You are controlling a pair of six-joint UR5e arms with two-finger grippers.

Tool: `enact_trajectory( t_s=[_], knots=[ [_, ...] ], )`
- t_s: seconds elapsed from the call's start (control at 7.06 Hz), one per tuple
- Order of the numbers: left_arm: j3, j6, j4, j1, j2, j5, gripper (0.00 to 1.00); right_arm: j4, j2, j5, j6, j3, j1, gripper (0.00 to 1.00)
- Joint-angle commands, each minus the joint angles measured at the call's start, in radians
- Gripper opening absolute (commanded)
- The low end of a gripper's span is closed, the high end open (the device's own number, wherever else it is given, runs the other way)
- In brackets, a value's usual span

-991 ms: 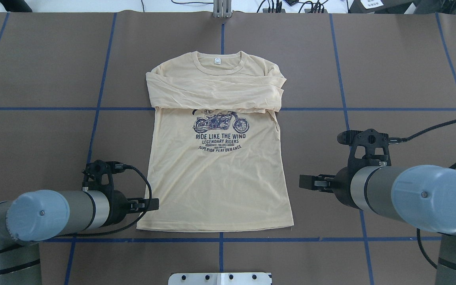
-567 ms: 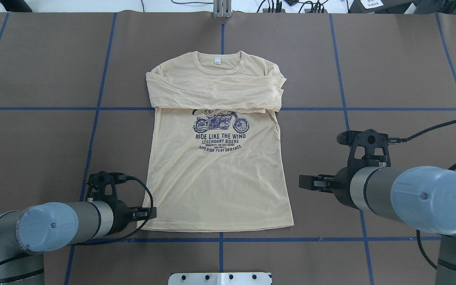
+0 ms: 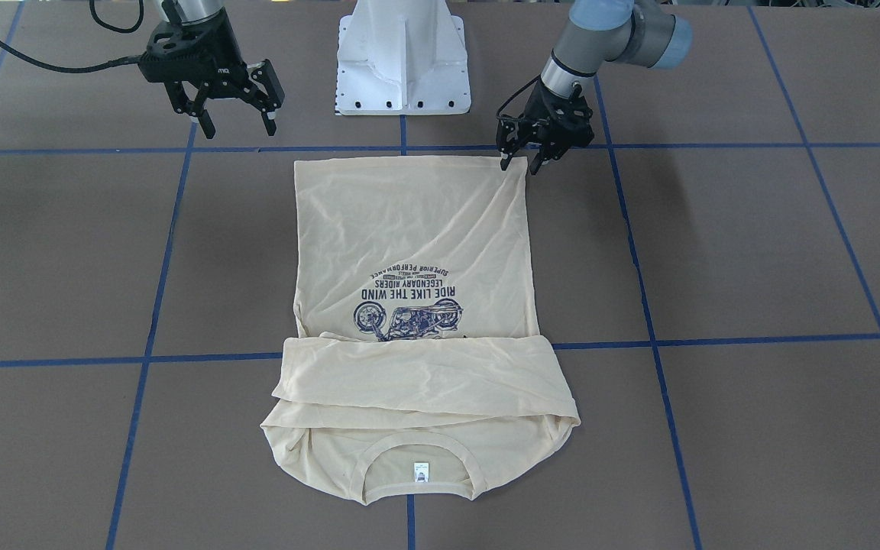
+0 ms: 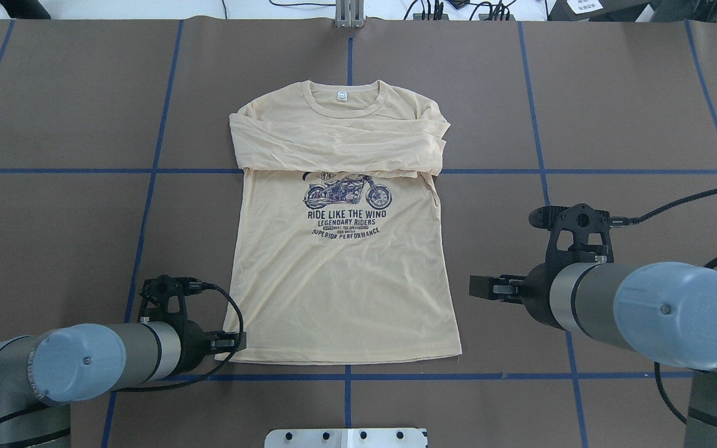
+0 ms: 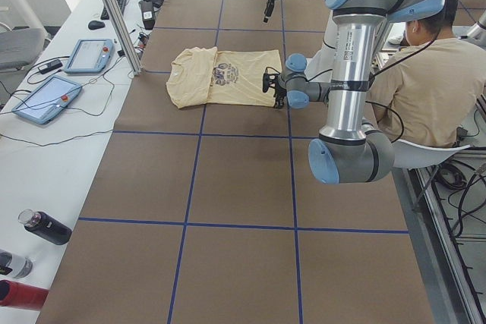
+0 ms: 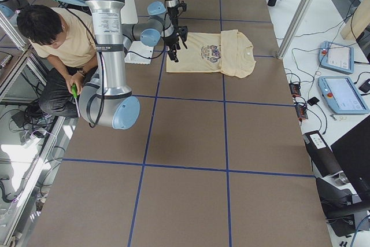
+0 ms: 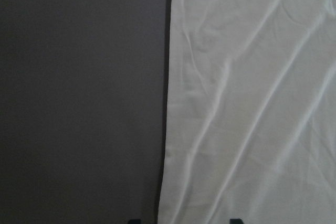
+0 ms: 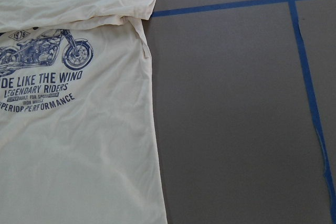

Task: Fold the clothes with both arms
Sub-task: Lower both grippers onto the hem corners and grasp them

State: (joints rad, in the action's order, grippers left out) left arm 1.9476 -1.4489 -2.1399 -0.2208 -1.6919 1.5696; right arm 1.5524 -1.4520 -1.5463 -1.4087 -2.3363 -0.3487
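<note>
The cream-yellow T-shirt [image 4: 340,280] lies flat, print up, with both sleeves folded across the chest and its white neck label [image 4: 342,96] at the far end. My left gripper [image 4: 237,342] is low at the hem's left corner. In the front-facing view it [image 3: 519,166] is open, with its fingers on either side of that corner. The left wrist view shows the shirt's side edge [image 7: 252,103] between two fingertips. My right gripper [image 3: 240,131] is open wide and empty. It hovers off the shirt's right side [image 4: 480,287]. The right wrist view shows the print and the bare mat [image 8: 79,129].
The white pedestal base [image 3: 403,57] stands at the robot's edge of the table, near the hem. Blue tape lines [image 4: 346,376] cross the brown mat. A seated person [image 5: 425,73] is behind the robot. Tablets [image 5: 45,96] and bottles [image 5: 45,227] are on a side bench.
My left gripper has moved towards the robot's edge of the table and down, along the shirt's side to the hem corner. The right arm and the shirt have not moved.
</note>
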Motion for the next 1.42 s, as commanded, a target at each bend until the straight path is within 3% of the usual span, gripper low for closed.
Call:
enact_trajectory(
  t_s=[0.0,0.71,0.85,0.99,1.27],
  knots=[
    [0.008,-0.008,0.000,0.027,0.001,-0.002,0.62,0.000,-0.001,0.000,-0.001,0.000,0.001,1.00],
    [0.004,-0.011,0.003,0.034,0.018,-0.003,0.55,0.000,0.001,0.000,-0.001,0.000,0.001,1.00],
    [0.007,-0.011,0.003,0.034,0.023,-0.003,0.48,0.000,0.001,0.000,-0.001,0.000,0.002,1.00],
    [0.007,-0.011,0.003,0.034,0.023,-0.003,0.35,0.000,0.002,0.000,-0.001,0.000,0.001,1.00],
    [0.008,-0.011,0.003,0.034,0.023,-0.003,0.00,0.000,0.002,0.000,0.000,0.000,0.002,1.00]
  ],
)
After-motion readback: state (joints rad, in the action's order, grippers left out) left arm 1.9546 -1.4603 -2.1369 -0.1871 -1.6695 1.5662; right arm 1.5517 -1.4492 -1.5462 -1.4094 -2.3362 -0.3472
